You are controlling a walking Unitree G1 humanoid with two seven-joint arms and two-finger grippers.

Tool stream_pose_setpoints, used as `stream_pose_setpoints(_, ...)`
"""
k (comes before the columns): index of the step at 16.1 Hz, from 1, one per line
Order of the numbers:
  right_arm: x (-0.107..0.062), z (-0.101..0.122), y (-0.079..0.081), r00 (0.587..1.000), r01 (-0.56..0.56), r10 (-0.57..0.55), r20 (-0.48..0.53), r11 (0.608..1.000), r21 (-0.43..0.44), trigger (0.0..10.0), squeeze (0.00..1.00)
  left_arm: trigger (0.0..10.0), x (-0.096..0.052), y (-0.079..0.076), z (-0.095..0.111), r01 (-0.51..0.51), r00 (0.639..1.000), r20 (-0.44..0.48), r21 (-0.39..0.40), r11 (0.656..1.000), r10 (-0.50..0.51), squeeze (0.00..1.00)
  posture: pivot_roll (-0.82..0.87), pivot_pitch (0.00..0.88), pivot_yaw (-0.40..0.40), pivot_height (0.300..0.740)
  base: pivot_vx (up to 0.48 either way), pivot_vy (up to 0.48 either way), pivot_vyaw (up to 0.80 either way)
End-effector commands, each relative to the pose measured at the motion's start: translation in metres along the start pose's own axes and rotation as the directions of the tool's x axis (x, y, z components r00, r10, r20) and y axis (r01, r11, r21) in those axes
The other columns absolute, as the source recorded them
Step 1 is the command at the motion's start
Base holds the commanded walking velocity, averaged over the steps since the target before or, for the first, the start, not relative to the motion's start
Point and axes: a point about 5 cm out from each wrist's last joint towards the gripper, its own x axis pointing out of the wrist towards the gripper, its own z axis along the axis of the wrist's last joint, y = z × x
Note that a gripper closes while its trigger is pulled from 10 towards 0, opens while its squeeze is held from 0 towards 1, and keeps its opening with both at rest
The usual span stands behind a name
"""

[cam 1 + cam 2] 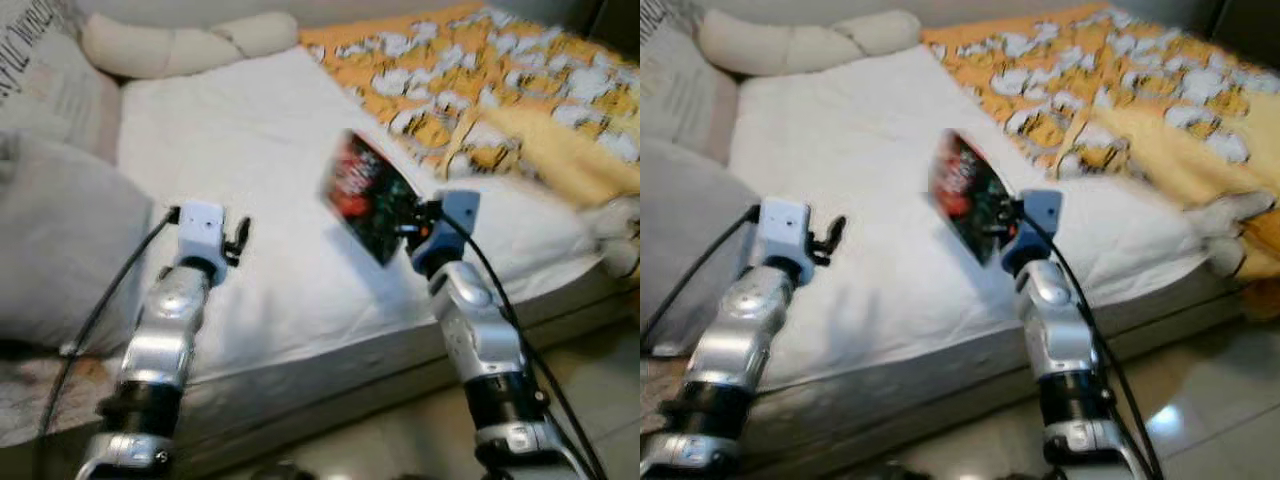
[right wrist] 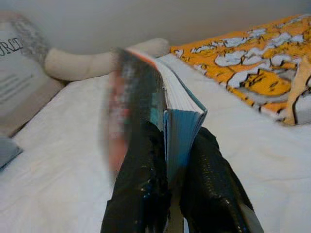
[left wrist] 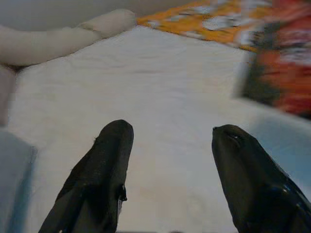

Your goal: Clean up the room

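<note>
The right tool [image 1: 415,228] is closed on a book [image 1: 362,198], with its two black fingers [image 2: 141,194] pressed on both sides of the lower edge. The book stands nearly upright above the bed [image 1: 250,150], so its dark red and black cover is to the left of the tool and its white pages are seen between the fingers. The book looks blurred. The left tool [image 1: 238,240] is open and holds nothing; its fingers [image 3: 104,170] are well apart over the white sheet [image 3: 160,97]. The book is to the right of this tool, apart from it. Beyond the right tool lies an orange blanket [image 1: 480,70] with white patterns. A grey pillow [image 1: 60,240] is just left of the left tool, and a long cream cushion [image 1: 180,45] lies far ahead of it.
</note>
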Motion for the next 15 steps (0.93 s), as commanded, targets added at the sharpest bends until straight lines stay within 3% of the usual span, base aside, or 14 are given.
stream_pose_setpoints(1, 0.0018, 0.0133, 0.0013, 0.998, 0.001, -0.001, 0.063, 1.000, -0.001, 10.0, 0.00, 10.0, -0.0010, 0.0065, 0.0020, -0.015, 1.000, 0.002, 0.017, 1.000, 0.015, 0.00, -0.02, 0.000, 0.081, 0.740, 0.000, 0.428, 0.00)
stream_pose_setpoints(15, 0.0007, 0.0084, 0.0065, 0.998, -0.041, 0.041, 0.039, 0.999, -0.006, 10.0, 0.00, 10.0, -0.0031, 0.0039, 0.0085, 0.019, 0.998, 0.053, -0.041, 0.999, -0.017, 0.00, -0.02, 0.000, 0.080, 0.740, 0.000, 0.022, 0.00)
